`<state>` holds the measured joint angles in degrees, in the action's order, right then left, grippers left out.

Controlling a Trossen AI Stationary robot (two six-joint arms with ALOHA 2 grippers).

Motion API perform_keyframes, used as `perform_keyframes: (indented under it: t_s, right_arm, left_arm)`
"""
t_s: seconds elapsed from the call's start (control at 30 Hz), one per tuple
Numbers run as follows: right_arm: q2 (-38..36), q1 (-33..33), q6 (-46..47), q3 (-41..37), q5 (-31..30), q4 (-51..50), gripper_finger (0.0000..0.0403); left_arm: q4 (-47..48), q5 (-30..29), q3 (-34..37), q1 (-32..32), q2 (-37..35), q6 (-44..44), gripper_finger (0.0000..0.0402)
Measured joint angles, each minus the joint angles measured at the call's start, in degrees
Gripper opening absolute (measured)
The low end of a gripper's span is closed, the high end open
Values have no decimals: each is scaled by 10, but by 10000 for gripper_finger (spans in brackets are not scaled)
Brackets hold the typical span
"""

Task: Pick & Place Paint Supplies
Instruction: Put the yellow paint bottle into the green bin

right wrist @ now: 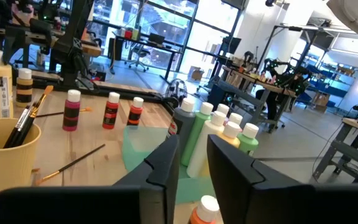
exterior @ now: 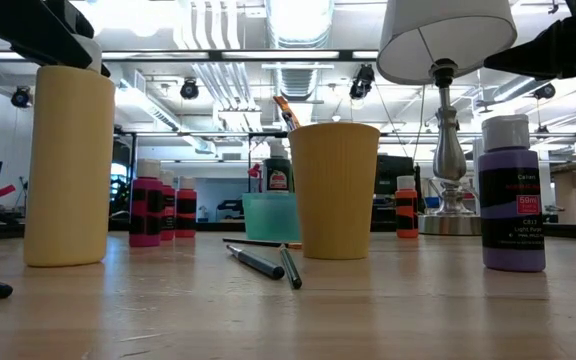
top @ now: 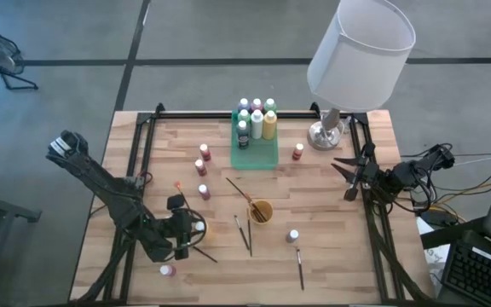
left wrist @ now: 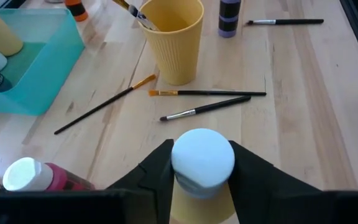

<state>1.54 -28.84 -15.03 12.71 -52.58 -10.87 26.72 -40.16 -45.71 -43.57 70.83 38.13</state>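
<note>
Light wood table [top: 331,256], glass-walled lab behind. Left gripper [left wrist: 202,163] pinching yellow bottle [exterior: 68,165]; right gripper [right wrist: 191,163] spread, empty.

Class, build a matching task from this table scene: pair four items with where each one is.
Items:
1. Tall yellow bottle with white cap
2. Ribbed yellow cup
3. Translucent green tray
4. Purple paint bottle

Places:
A. holds a cluster of bottles
B. between the left gripper's fingers
C. standing alone beside a lying brush
D. holds brushes

Pairs: 1-B, 2-D, 3-A, 4-C
</note>
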Motion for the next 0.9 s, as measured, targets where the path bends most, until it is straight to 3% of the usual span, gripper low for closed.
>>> perform_keyframes:
  t_s: [0.17,0.4,0.9]
  right_arm:
    - [0,0,0,0,0,0,100]
    - [0,0,0,0,0,0,119]
    - [0,0,0,0,0,0,157]
  left_arm:
    - [-4,0,1,0,0,-2,143]
    - [-8,0,1,0,0,-5,125]
    - [-27,3,0,0,1,-35,128]
